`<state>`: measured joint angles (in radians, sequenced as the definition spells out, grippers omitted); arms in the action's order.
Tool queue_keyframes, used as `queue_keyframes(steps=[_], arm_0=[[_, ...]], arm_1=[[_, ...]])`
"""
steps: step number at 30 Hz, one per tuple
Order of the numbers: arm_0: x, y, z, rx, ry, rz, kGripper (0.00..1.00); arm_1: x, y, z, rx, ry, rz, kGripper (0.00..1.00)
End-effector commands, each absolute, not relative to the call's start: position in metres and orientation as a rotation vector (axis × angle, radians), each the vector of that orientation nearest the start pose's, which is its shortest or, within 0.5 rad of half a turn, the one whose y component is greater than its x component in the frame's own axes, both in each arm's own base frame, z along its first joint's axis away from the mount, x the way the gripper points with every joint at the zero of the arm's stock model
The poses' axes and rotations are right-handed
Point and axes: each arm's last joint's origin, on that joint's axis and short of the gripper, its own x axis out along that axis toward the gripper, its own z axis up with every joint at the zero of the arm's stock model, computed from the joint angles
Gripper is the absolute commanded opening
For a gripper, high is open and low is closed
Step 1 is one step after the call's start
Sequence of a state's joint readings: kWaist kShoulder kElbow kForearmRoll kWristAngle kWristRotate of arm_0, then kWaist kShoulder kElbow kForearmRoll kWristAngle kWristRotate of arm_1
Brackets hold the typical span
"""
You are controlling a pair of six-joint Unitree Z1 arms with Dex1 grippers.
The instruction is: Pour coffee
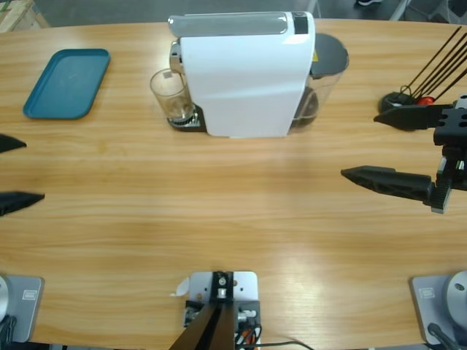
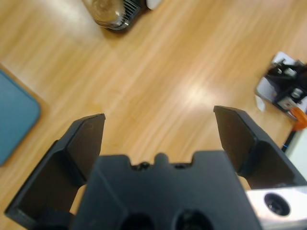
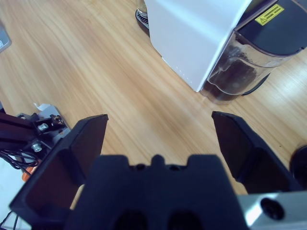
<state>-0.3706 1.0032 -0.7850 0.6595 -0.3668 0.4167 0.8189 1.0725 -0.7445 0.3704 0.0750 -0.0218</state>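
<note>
One small clear glass tumbler [image 1: 169, 95] is standing on the drip tray [image 1: 185, 120] of the white coffee machine [image 1: 248, 73], at about eleven o'clock from table centre, holding what looks like a little coffee [image 1: 177, 114]. It is probably handling light, rigid, slippery and breakable, so gripping mid-wall, gently, seems wisest. A teal tray [image 1: 67, 82] is lying at ten o'clock. The left gripper [image 1: 11, 171] and right gripper [image 1: 398, 149] are both gaping wide, holding nothing.
</note>
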Motion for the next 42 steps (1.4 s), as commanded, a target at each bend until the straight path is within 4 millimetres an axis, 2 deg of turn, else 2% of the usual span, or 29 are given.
queue_keyframes(steps=[1,8,13,16,19,26,32,42], arm_0=[[0.116,-0.06,0.314,0.369,0.669,-0.819,1.0],[0.145,-0.065,0.322,0.369,0.59,-0.75,0.987],[0.167,-0.072,0.33,0.39,0.564,-0.749,0.987],[0.177,-0.074,0.328,0.395,0.542,-0.743,0.987],[0.183,-0.072,0.325,0.39,0.53,-0.721,0.989],[0.18,-0.07,0.311,0.384,0.519,-0.718,0.987],[0.159,-0.063,0.292,0.378,0.561,-0.723,0.989],[0.154,-0.065,0.287,0.352,0.568,-0.773,0.991]], arm_1=[[0.101,0.114,0.322,-0.303,0.67,0.857,0.996],[0.102,0.115,0.321,-0.321,0.68,0.847,0.996],[0.115,0.128,0.32,-0.344,0.7,0.849,1.0],[0.122,0.137,0.322,-0.351,0.699,0.851,1.0],[0.123,0.137,0.322,-0.349,0.691,0.848,1.0],[0.125,0.138,0.32,-0.343,0.68,0.839,1.0],[0.125,0.138,0.321,-0.339,0.678,0.824,1.0],[0.128,0.141,0.32,-0.339,0.684,0.823,1.0]])
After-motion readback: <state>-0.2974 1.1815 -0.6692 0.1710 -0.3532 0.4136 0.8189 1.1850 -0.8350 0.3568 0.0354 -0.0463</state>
